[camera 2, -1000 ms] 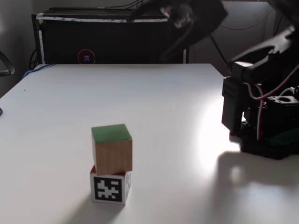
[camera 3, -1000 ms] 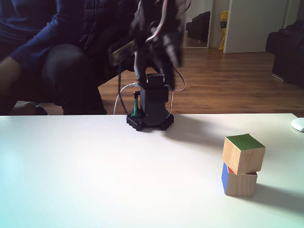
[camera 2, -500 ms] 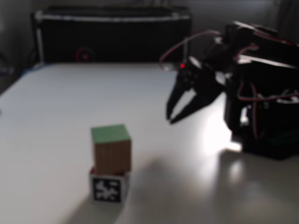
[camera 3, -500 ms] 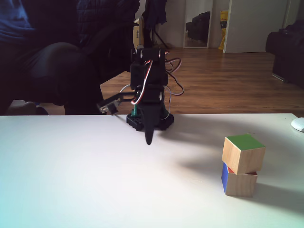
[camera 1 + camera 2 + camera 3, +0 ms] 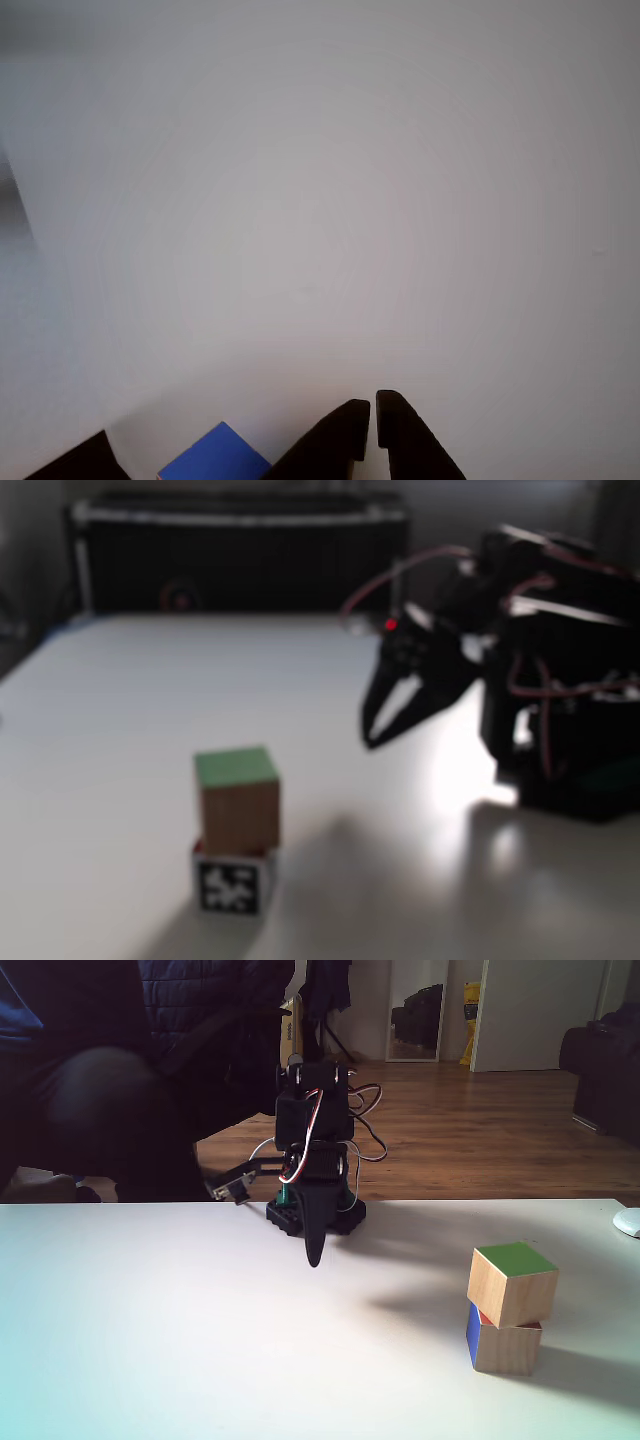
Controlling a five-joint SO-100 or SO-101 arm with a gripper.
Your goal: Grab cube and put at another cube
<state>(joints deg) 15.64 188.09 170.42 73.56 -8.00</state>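
Cube (image 5: 512,1283) is seen stacked, slightly askew, on another cube (image 5: 503,1344) on the counter (image 5: 200,1340); pincer (image 5: 372,730), nearly closed and empty, has been lowered near the base since a second ago, so placement is judged done.

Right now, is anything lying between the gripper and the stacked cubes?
No. In both fixed views, bare white table separates the gripper from the green-topped wooden cube sitting on the smaller blue-and-red cube.

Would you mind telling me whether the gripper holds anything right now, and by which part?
Nothing: the gripper is nearly shut on empty air, well away from the green-topped wooden cube.
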